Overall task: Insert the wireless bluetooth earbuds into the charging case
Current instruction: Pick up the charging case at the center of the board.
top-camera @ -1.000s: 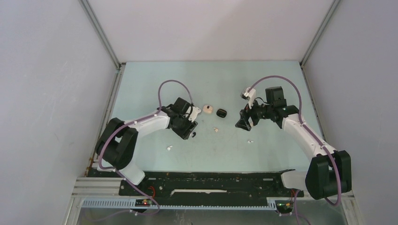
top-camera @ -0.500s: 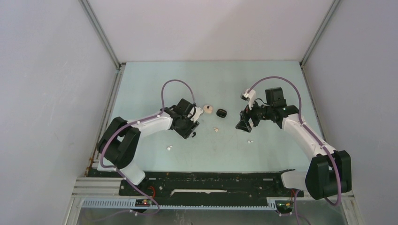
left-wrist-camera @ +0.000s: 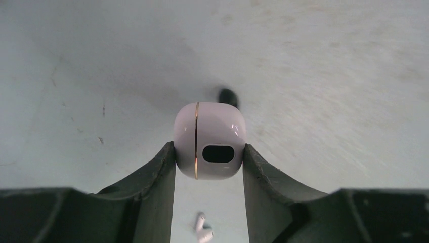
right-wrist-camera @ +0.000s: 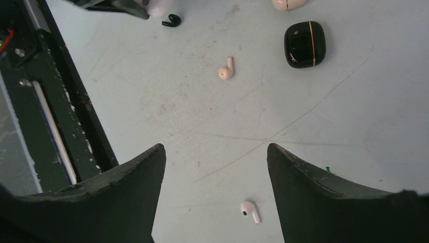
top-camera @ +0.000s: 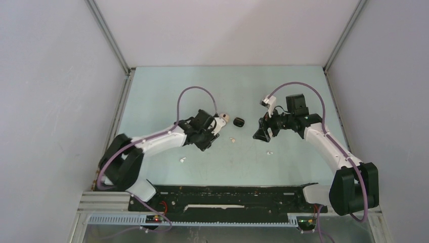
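My left gripper [left-wrist-camera: 209, 147] is shut on a pale pink charging case [left-wrist-camera: 210, 139] with a gold seam and a dark oval port; both fingers press its sides. From above, this gripper [top-camera: 215, 129] sits beside a beige case [top-camera: 225, 118] and a black case [top-camera: 238, 121]. A small blurred dark thing [left-wrist-camera: 228, 96] lies just past the held case, and a pale earbud [left-wrist-camera: 202, 233] shows between the fingers. My right gripper [right-wrist-camera: 216, 147] is open above a white earbud [right-wrist-camera: 250, 211]. A pink earbud [right-wrist-camera: 226, 68] and a black earbud [right-wrist-camera: 172, 20] lie further off.
The black case [right-wrist-camera: 304, 44] lies on its side right of the pink earbud. Another white earbud [top-camera: 182, 160] lies near the left arm's forearm. The black base rail [top-camera: 227, 197] runs along the near edge. Grey walls enclose the table on three sides.
My left arm has reached to the right toward the cases, and its jaws have narrowed onto the pale pink case. The right arm has barely moved.
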